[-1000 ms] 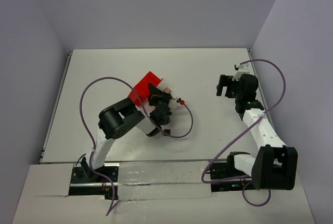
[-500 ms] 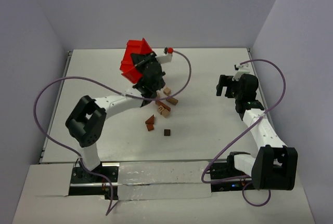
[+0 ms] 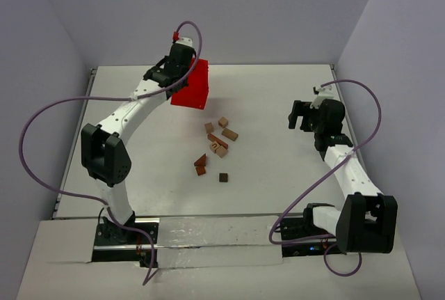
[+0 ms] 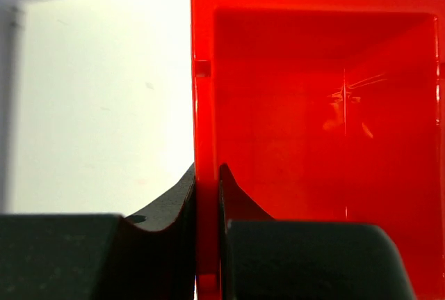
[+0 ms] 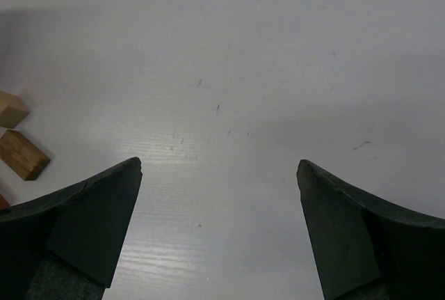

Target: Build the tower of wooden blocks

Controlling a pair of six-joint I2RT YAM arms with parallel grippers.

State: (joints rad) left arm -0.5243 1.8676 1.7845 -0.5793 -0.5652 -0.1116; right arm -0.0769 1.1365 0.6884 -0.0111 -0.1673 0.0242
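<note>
One bin (image 3: 192, 88), two arms, and I count eight or nine blocks (image 3: 216, 145); the middle ones touch, so I can't split them for certain. They lie scattered flat on the bench (image 3: 278, 91), nearer the arm bases than the bin and slightly to its right. One dark cube (image 3: 224, 177) lies farthest from the bin.

My left pincer (image 4: 207, 175) is clamped on the bin's wall, one finger inside and one outside, and holds the bin near the bench's far edge. My right pincer (image 5: 219, 166) is spread wide with nothing in it, well to the right of the bin, close to the right edge. There is bare bench between it and the blocks, and more to the bin's left.
</note>
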